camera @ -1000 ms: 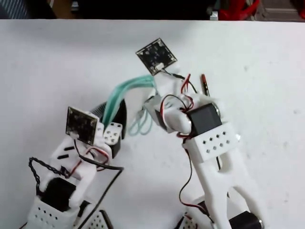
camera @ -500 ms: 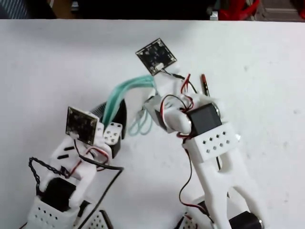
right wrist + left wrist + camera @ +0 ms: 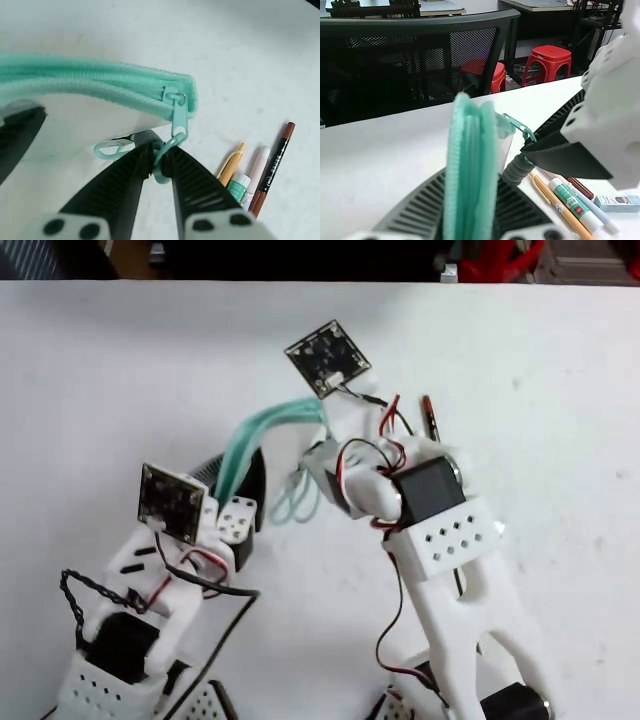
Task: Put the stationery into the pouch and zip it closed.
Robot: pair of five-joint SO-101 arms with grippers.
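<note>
Pinching the zipper pull (image 3: pixel 177 122), right hand (image 3: pixel 159 157) closed, left hand (image 3: pixel 470 202) clamped on green pouch (image 3: pixel 470 135), pens (image 3: pixel 260 170) beside

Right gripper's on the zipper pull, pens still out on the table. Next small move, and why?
Probably draw the right gripper back along the zip to open it. It is shut on the pull ring, the slider sits at the very end of the pouch, the left gripper clamps the pouch's edge, and the pens lie outside it. I cannot tell whether the teeth are meshed.
</note>
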